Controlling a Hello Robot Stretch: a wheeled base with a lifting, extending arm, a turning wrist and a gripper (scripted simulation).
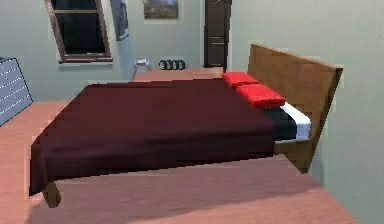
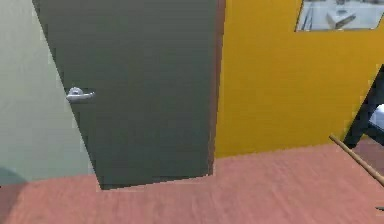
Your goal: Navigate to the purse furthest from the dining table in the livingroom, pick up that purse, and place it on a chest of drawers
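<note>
Tool state: cannot be told. Purse position: cannot be told.

Forward view, referenced to the bed (image 1: 150, 125):
- The bed carries a dark maroon cover and stands on a reddish wooden floor (image 1: 200, 195).
- A wooden headboard (image 1: 300, 80) closes the bed's end toward the view's right.
- Two red pillows (image 1: 250, 86) lie against the headboard, side by side, with a white sheet edge (image 1: 297, 118) just beside them.
- Beyond the bed, on the far wall, sit a dark-framed window (image 1: 78, 28), a framed picture (image 1: 161, 9) and a dark door (image 1: 217, 32).
- Small dark ring-shaped items (image 1: 172, 64) lie just past the bed's far side; too small to identify.
- A pale ribbed object (image 1: 10, 90) stands off the bed's corner at the view's left edge.

Arm side view, referenced to the grey door (image 2: 140, 90):
- The grey door bears a silver lever handle (image 2: 80, 94) near its left edge.
- A pale green wall (image 2: 25, 100) adjoins it on the left; an orange wall (image 2: 290, 90) adjoins it on the right.
- High on the orange wall sits a light framed panel (image 2: 340, 14).
- A dark frame (image 2: 368, 115) stands well apart from the door, at the view's right edge.
</note>
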